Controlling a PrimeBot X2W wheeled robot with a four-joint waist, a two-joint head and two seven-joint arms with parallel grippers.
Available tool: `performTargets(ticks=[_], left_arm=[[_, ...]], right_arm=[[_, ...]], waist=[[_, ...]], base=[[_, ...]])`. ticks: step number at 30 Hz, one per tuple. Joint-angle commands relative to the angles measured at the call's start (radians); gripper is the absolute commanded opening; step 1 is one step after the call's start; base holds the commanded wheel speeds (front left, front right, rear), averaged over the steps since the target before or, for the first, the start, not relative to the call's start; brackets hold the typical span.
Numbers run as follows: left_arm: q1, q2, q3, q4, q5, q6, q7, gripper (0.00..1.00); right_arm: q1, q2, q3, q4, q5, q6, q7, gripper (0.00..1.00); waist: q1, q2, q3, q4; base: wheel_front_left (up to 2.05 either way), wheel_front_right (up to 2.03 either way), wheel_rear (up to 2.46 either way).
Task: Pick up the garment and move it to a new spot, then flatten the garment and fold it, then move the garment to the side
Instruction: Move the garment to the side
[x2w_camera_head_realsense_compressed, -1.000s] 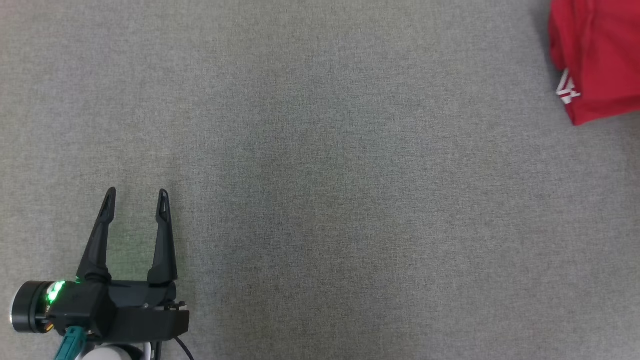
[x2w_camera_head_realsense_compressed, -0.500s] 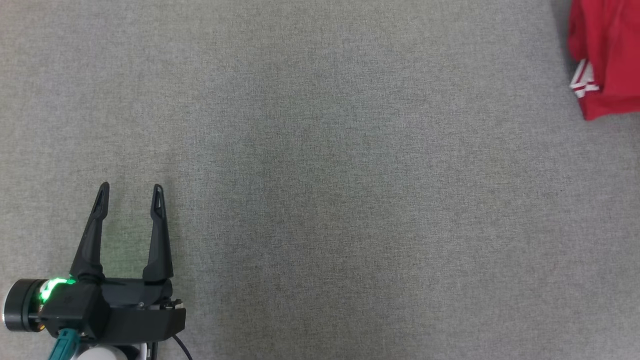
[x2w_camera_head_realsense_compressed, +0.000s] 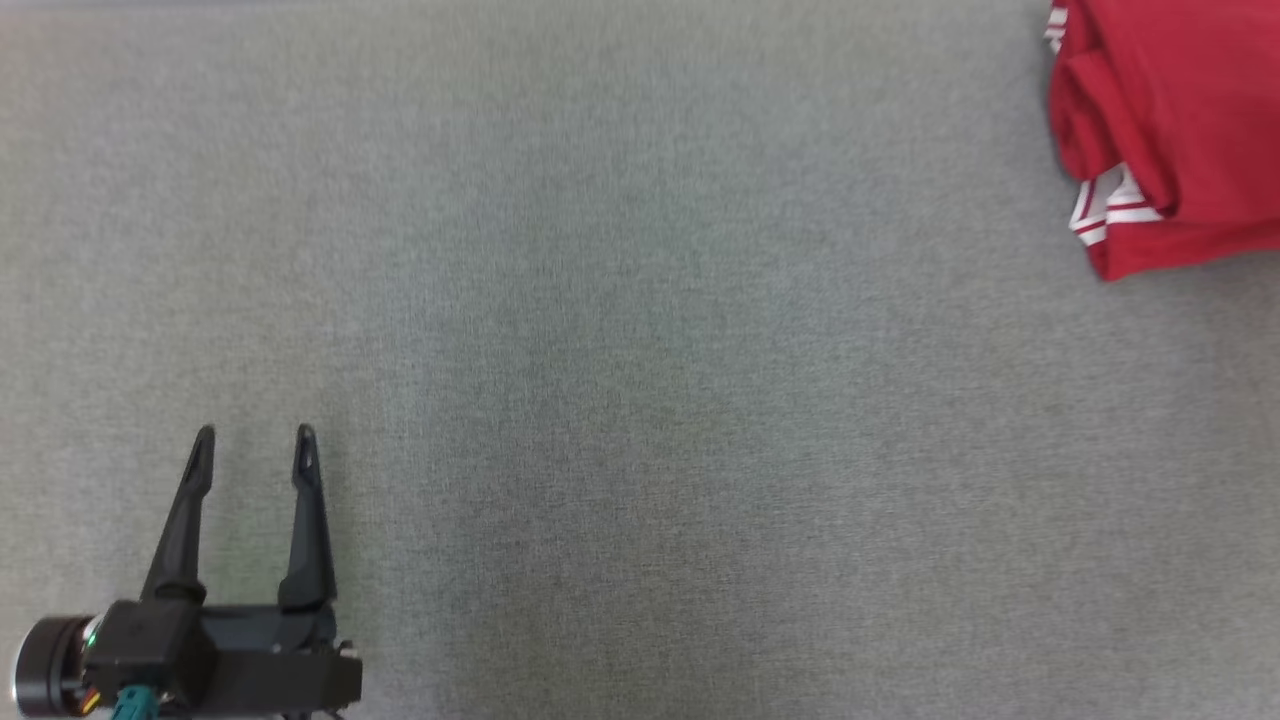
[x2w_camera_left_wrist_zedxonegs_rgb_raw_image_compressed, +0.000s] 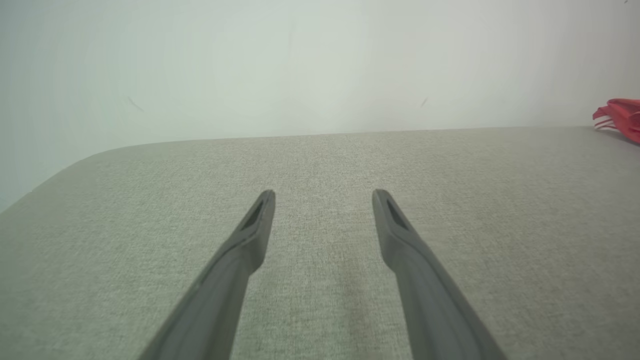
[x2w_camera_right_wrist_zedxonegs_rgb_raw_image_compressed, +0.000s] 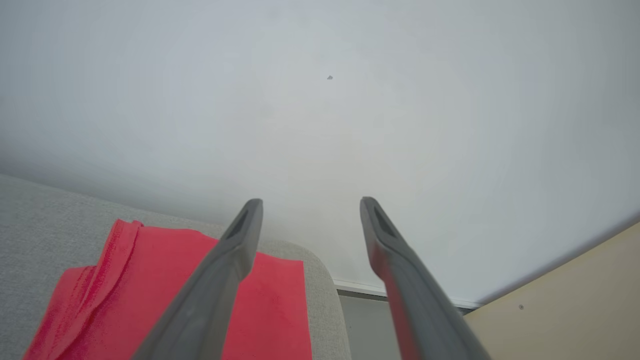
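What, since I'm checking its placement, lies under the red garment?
Grey fabric surface shows beside the red garment, which lies near its rounded corner. Anything directly beneath the folds is covered.

PLACE: plain indoor workroom, a lab-like test space | SURFACE: broad grey fabric-covered worktop (x2w_camera_head_realsense_compressed: 640, 400) with a rounded corner (x2w_camera_right_wrist_zedxonegs_rgb_raw_image_compressed: 327, 272) | WALL: bare white wall (x2w_camera_left_wrist_zedxonegs_rgb_raw_image_compressed: 300, 60) right behind it, a pale skirting strip (x2w_camera_right_wrist_zedxonegs_rgb_raw_image_compressed: 360, 287) at its foot | BESIDE: pale beige surface (x2w_camera_right_wrist_zedxonegs_rgb_raw_image_compressed: 575, 310) (floor or panel, cannot tell)
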Motion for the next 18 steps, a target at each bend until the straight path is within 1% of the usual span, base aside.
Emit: performTargets(ticks=[1,5,6,8,11,14,18], left_arm=[[0.021,-0.005,0.011,0.006,-0.009,0.005,-0.002,1.0],[0.065,-0.007,0.031,0.024,-0.02,0.013,-0.002,1.0],[0.077,-0.008,0.034,0.029,-0.022,0.014,-0.002,1.0],[0.097,-0.01,0.037,0.035,-0.024,0.016,-0.002,1.0],[0.124,-0.011,0.032,0.049,-0.028,0.02,-0.002,1.0],[0.149,-0.011,0.031,0.059,-0.028,0.023,-0.002,1.0],[0.176,-0.012,0.028,0.068,-0.03,0.03,-0.002,1.0]], right_arm=[[0.029,0.021,-0.022,-0.007,0.022,0.001,-0.032,1.0],[0.093,0.091,-0.094,-0.026,0.055,0.001,-0.074,1.0],[0.108,0.106,-0.122,-0.05,0.054,0.001,-0.076,1.0],[0.157,0.129,-0.191,-0.117,0.025,0.001,-0.077,1.0],[0.284,0.169,-0.32,-0.226,-0.038,0.001,-0.075,1.0],[0.413,0.237,-0.457,-0.346,-0.114,0.001,-0.075,1.0],[0.603,0.331,-0.603,-0.479,-0.21,0.001,-0.075,1.0]], waist=[[0.0001,0.0,-0.055,-0.009],[0.0001,0.0,-0.116,-0.024],[0.0001,0.0,-0.131,-0.028],[0.0001,0.0,-0.156,-0.031],[0.0001,0.0,-0.193,-0.028],[0.0001,0.0,-0.227,-0.03],[0.0001,0.0,-0.267,-0.032]], base=[[0.0,0.0,0.0],[0.0,0.0,0.0],[0.0,0.0,0.0],[0.0,0.0,0.0],[0.0,0.0,0.0],[0.0,0.0,0.0],[0.0,0.0,0.0]])
